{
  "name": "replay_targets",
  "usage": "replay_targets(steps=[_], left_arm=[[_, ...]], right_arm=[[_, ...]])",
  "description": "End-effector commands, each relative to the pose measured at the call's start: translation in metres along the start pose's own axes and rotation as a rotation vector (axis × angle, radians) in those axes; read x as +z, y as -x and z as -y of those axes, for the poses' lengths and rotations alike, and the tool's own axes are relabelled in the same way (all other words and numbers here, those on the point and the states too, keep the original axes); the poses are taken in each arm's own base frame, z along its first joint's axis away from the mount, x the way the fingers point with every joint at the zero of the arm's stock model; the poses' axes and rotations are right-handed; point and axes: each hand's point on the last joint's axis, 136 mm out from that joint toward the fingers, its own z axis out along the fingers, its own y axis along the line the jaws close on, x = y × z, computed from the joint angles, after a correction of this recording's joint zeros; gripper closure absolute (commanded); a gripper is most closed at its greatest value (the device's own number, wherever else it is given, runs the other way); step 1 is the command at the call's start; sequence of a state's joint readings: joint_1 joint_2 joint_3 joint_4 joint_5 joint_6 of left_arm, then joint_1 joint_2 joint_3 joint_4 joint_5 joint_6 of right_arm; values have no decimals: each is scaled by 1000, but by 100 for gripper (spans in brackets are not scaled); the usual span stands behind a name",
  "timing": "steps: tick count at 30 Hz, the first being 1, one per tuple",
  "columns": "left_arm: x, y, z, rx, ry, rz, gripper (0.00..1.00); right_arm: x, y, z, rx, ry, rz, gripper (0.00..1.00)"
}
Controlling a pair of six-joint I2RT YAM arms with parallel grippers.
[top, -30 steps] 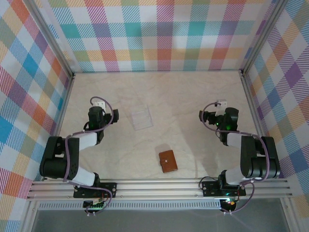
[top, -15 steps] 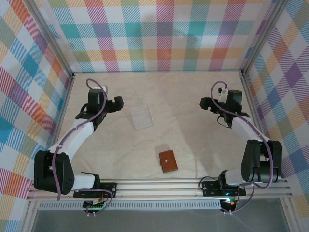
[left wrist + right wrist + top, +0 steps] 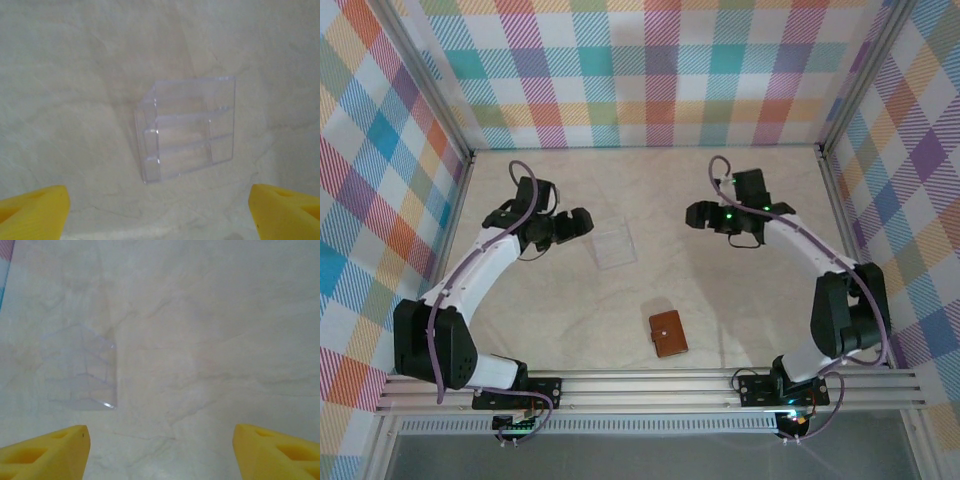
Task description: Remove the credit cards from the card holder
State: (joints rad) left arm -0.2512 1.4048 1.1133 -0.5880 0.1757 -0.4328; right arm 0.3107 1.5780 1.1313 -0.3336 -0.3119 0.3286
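The card holder [image 3: 668, 334], a small brown leather wallet, lies shut on the table near the front, midway between the arm bases. The credit cards are hidden. My left gripper [image 3: 582, 222] hangs open just left of a clear plastic square, well behind the card holder. In the left wrist view its yellow fingertips [image 3: 32, 212] stand wide apart with bare table between them. My right gripper [image 3: 695, 215] is open too, further back and right of the card holder, its yellow fingertips [image 3: 277, 452] apart over bare table.
The clear plastic square [image 3: 614, 245] is a stepped see-through stand [image 3: 187, 127] lying flat between the two grippers, and it shows faintly at the left of the right wrist view [image 3: 82, 370]. Checked walls [image 3: 650, 70] close in the pale marble table [image 3: 740, 300] on three sides.
Both arms have unfolded from beside their bases and reached inward. The left gripper moved right toward the clear square, and the right gripper moved left and further back. The card holder has not moved.
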Motion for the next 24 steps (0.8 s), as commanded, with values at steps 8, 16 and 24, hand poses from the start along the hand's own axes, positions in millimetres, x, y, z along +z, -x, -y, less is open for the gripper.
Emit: replay_targets(steps=[8, 16, 24], left_arm=[[2, -27, 17, 48, -48, -199, 9], [-14, -15, 4, 209, 56, -180, 9], [-14, -22, -13, 268, 110, -165, 8]], right_arm=[[48, -28, -55, -95, 89, -170, 30], [80, -33, -82, -129, 82, -213, 39], [102, -37, -98, -163, 60, -256, 49]])
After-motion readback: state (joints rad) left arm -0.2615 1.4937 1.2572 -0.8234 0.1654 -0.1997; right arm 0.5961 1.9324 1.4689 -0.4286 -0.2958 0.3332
